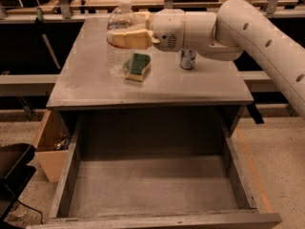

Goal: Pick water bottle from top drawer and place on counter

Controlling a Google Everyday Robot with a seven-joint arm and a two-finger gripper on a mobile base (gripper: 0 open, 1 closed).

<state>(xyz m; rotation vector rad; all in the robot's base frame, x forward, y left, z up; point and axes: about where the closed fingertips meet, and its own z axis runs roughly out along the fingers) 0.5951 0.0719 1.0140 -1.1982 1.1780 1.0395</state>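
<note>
hand (122,27) over counter (190,86) | covers water bottle (116,61) middle | can (187,60) mostly hidden (behind arm (267,32))

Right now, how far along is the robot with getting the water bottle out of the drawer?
Done: the water bottle is out of the open top drawer. In hand: the end effector grips it upright over the counter, beside a green sponge. Left: setting it down (I cannot tell whether it touches yet) and letting go.
</note>
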